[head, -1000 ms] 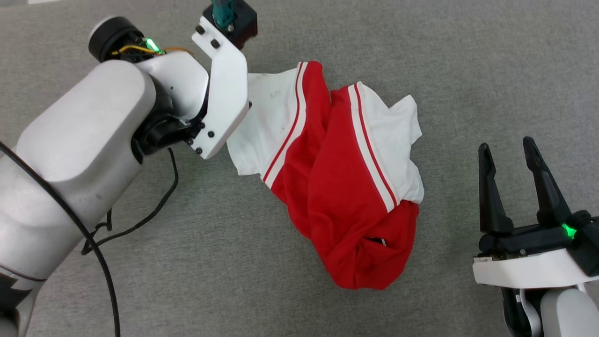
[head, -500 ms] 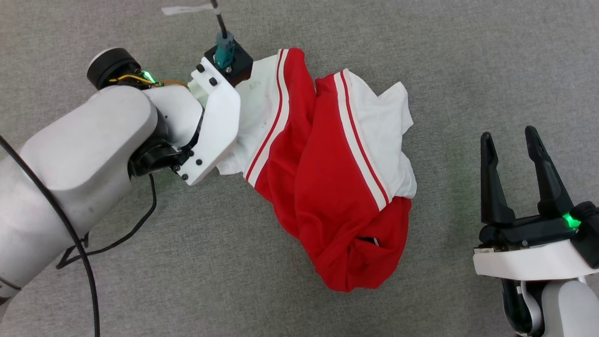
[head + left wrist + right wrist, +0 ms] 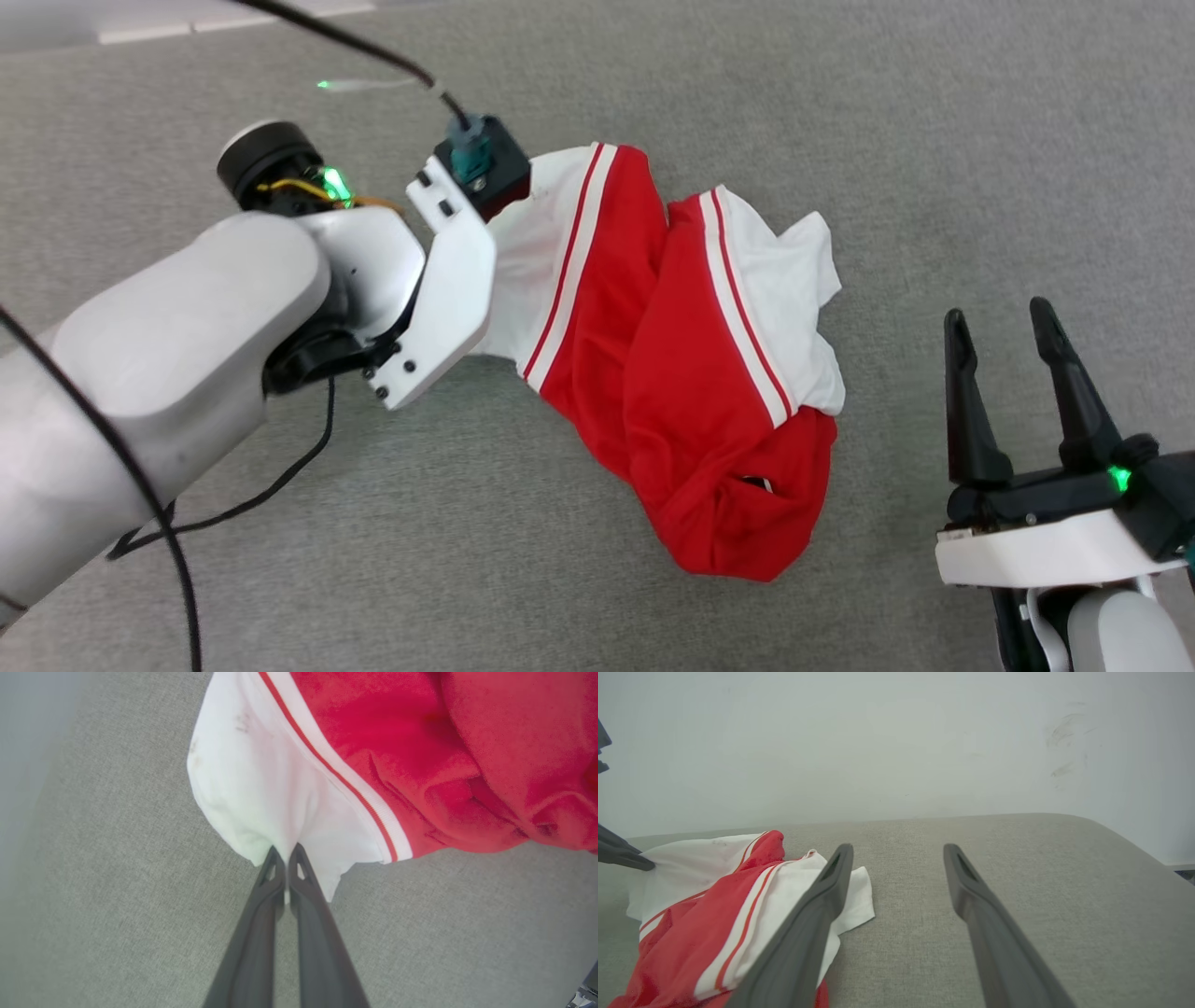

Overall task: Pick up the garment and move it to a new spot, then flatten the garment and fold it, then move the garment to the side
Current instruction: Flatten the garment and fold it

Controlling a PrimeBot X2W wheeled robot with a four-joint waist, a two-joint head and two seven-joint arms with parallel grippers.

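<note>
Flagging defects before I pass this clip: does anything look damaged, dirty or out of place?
The garment lies bunched in a heap, not flat. Its white sleeve carries faint dark smudges near the edge pinched by the left gripper. Nothing looks torn.

One garment [image 3: 672,392] on one grey bench [image 3: 934,140]. Two grippers, the left gripper [image 3: 285,851] and the right gripper [image 3: 997,313], each with two long dark fingers [image 3: 831,882]: four fingers in all

Was open; left gripper [image 3: 285,851] now pinches garment [image 3: 420,742] at white sleeve edge
</note>
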